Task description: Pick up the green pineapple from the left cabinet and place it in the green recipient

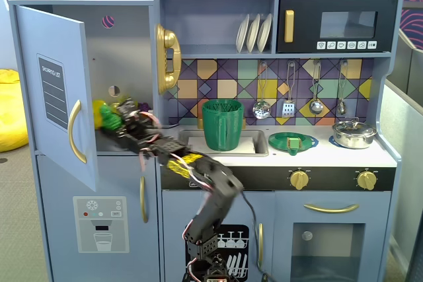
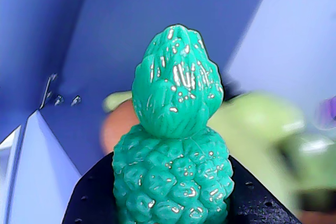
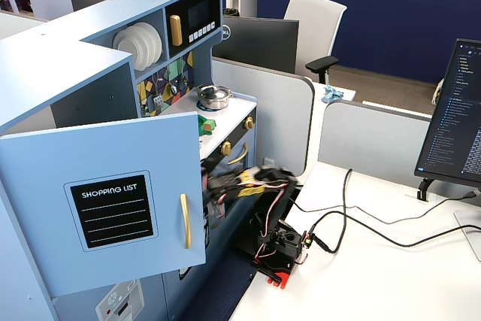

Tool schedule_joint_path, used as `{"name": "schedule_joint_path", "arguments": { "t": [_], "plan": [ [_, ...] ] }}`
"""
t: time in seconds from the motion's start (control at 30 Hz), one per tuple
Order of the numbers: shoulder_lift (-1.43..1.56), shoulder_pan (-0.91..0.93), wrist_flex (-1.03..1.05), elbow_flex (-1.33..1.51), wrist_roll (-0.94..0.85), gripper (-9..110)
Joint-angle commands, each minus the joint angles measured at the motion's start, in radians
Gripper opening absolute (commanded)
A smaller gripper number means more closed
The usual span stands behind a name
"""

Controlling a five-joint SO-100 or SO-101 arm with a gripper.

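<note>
**Ana:** One arm, reaching sideways into the left cabinet (image 1: 125, 64). In a fixed view its door (image 1: 56, 90) stands swung open, with the shopping-list panel (image 1: 52, 92) and the curved gold handle (image 1: 76, 131) facing out. The gripper (image 1: 117, 122) sits at shelf height inside the opening.

**Ben:** And the green pineapple?

**Ana:** In the wrist view the green pineapple (image 2: 176, 145) fills the middle, leafy top up, bumpy body low in the frame, with the black fingers (image 2: 92, 195) pressed against both its sides. So the pincer is clamped on it. In the front fixed view I only see a green and yellow blur at the gripper's tip, just inside the cabinet; the pineapple itself I cannot pick out there.

**Ben:** What is behind it?

**Ana:** Blurred shapes, yellow-green and orange, too soft to name.

**Ben:** Where is the green recipient?

**Ana:** The green recipient (image 1: 223, 123) stands upright in the sink (image 1: 254, 144), well apart from the gripper, to its right in that view. A flat green dish (image 1: 293, 142) lies further right on the counter, and a steel pot (image 1: 353, 133) beyond it. In the other fixed view the open door (image 3: 105, 201) hides the gripper.
</note>
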Motion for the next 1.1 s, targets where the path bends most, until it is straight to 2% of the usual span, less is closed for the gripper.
{"name": "schedule_joint_path", "arguments": {
  "t": [0.0, 0.1, 0.27, 0.37, 0.67, 0.8, 1.07],
  "plan": [
    [0.33, 0.054, 0.186, 0.04, 0.002, 0],
    [0.476, 0.149, 0.328, 0.049, 0.015, 0],
    [0.618, 0.396, 0.603, -0.043, 0.14, 0],
    [0.626, 0.531, 0.672, -0.118, 0.179, 0],
    [0.344, 0.813, 0.673, -0.376, 0.316, 0],
    [0.15, 0.868, 0.667, -0.525, 0.377, 0],
    [-0.179, 0.876, 0.509, -0.647, 0.305, 0]
  ]
}}
